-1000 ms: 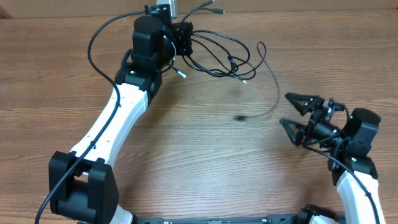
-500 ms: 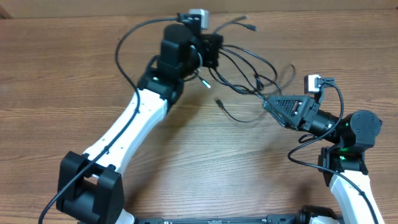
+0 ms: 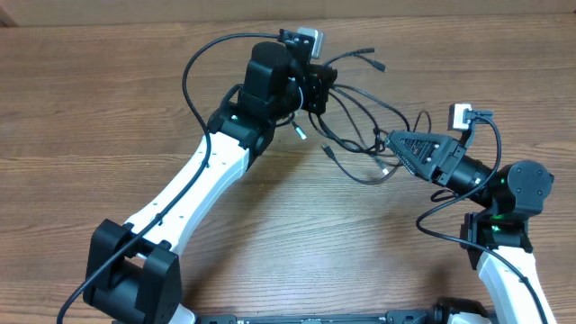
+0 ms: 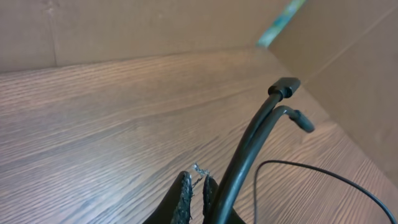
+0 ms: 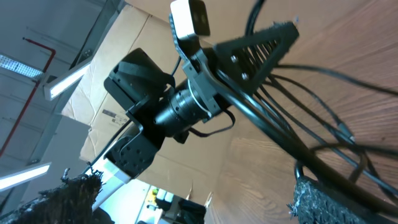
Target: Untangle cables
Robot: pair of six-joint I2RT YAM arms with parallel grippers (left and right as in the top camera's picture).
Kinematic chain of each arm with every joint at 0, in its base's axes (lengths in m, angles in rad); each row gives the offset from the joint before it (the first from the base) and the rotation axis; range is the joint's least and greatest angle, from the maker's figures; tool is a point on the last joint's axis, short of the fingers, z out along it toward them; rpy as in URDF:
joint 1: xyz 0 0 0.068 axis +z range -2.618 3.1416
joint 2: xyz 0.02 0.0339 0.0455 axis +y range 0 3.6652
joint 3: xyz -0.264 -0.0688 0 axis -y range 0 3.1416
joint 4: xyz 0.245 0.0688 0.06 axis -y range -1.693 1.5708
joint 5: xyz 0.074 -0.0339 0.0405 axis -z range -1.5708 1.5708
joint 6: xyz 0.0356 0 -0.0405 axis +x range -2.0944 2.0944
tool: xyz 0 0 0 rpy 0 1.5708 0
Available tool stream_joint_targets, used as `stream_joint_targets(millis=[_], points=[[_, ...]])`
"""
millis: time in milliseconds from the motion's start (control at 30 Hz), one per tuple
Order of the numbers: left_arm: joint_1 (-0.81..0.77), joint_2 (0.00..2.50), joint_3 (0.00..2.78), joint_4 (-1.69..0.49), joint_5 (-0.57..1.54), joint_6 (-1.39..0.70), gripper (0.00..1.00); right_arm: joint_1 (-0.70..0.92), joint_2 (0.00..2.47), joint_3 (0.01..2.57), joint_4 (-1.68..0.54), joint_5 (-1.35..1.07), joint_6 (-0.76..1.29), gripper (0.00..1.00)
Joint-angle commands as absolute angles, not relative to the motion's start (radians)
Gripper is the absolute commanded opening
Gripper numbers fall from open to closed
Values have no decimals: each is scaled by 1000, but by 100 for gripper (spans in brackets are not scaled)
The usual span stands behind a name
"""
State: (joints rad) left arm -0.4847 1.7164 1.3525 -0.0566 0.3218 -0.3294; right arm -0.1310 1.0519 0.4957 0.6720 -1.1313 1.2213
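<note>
The left hand (image 3: 320, 87) is closed almost completely, its fingertips pinching the cables (image 3: 360, 126) at one point. In the left wrist view two black cords run up just beside the fingers, ending in dark plugs, with a thin strand between the tips. Holding the cables at this one point seems meant to anchor the bundle, so that the rest fans out from the grip and the loops are easier to see and pull apart.

From that grip the cables spread to the right across the far middle of the wooden surface (image 3: 108, 108). They lie in overlapping loops, and several small plug ends stick out around the edges. Two ends reach up and away past the left hand, and others trail down toward the near side.

The right hand (image 3: 394, 142) holds nothing. Its fingers stand wide apart and point left into the right edge of the loops. The right wrist view shows strands crossing just above one of its finger pads (image 5: 317, 199). It is probably held open and aimed like this to take a single strand and draw it away from the anchored end. Whether it touches a cord yet cannot be told.
</note>
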Motion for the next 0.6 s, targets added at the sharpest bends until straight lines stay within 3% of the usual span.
stream_joint_targets(millis=[0, 167, 567], points=[[-487, 1684, 1359, -72, 349, -247, 4, -132, 1045, 505, 680, -1096, 1203, 100], [-488, 1684, 1359, -21, 423, -265, 4, -132, 1045, 505, 679, -1086, 1199, 100], [-512, 1688, 1359, 87, 369, -348, 4, -104, 1045, 505, 658, -1100, 1204, 100]])
